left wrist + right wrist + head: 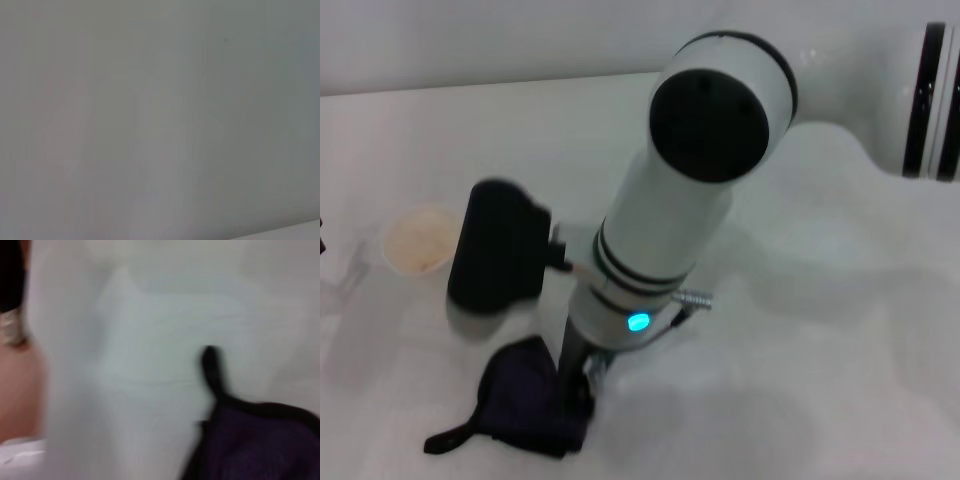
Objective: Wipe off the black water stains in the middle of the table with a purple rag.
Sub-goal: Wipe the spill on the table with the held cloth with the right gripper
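So the right gripper [582, 372] is down on the purple rag [525, 400], which lies bunched on the counter [800, 350] right under it, strap tail trailing away. Can't tell if it's clamped. No stain visible.

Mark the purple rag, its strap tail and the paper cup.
purple rag [525, 395]: head view, middle of the bunched cloth.
strap tail [212, 367]: right wrist view, black strip sticking out from the rag.
paper cup [420, 240]: head view, inside of the cup's mouth.
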